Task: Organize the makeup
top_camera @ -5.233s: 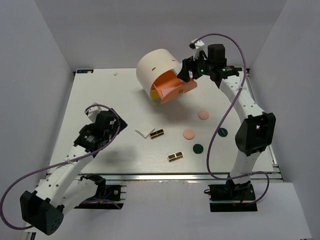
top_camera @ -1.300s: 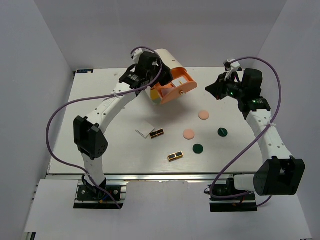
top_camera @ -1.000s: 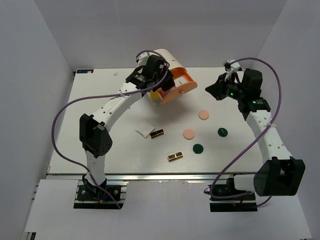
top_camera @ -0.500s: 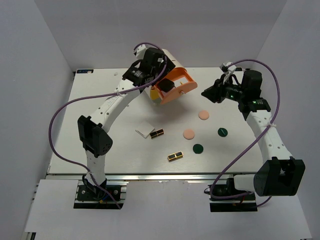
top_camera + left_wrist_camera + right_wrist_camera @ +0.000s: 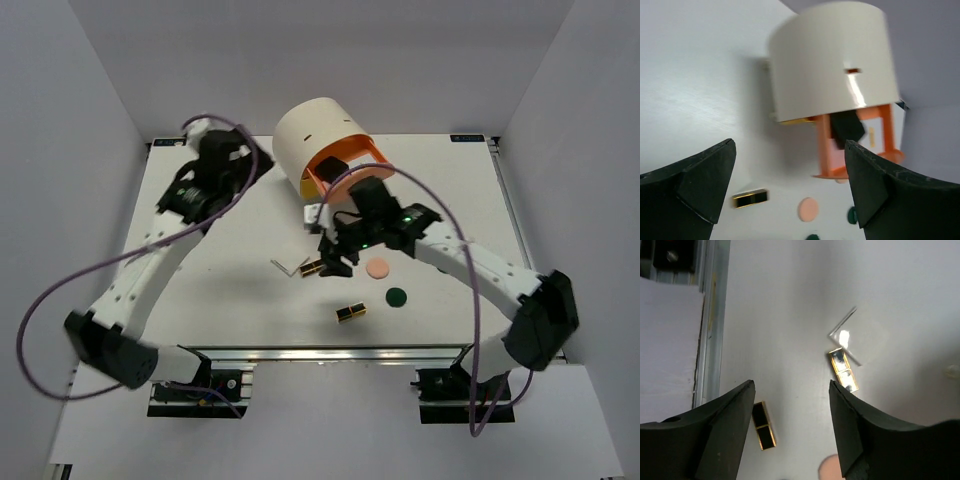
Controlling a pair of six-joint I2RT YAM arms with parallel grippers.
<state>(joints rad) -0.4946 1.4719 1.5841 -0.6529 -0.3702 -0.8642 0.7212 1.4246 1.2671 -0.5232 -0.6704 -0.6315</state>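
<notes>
We are watching the left arm stretching from the lower left of the overhead frame toward the upper left. The left gripper is hanging just left of the cylinder and pointing toward it. In the wrist view its fingers are standing wide apart with nothing between them, framing the cylinder and its orange drawer, which is sticking out. The right arm is reaching from the lower right across to the centre of the frame, lying long over the table. The right gripper is hovering over the middle of the makeup. We are seeing its jaws parted and holding nothing, aimed down at the table. Below it a palette is lying flat just beside the clear square plate, while a second palette is lying apart, toward the lower left of that wrist view. In the overhead frame a peach disc is sitting just right of the gripper, and a green disc is resting to its lower right, near the second palette. All these pieces are lying on the table, outside the drawer.
</notes>
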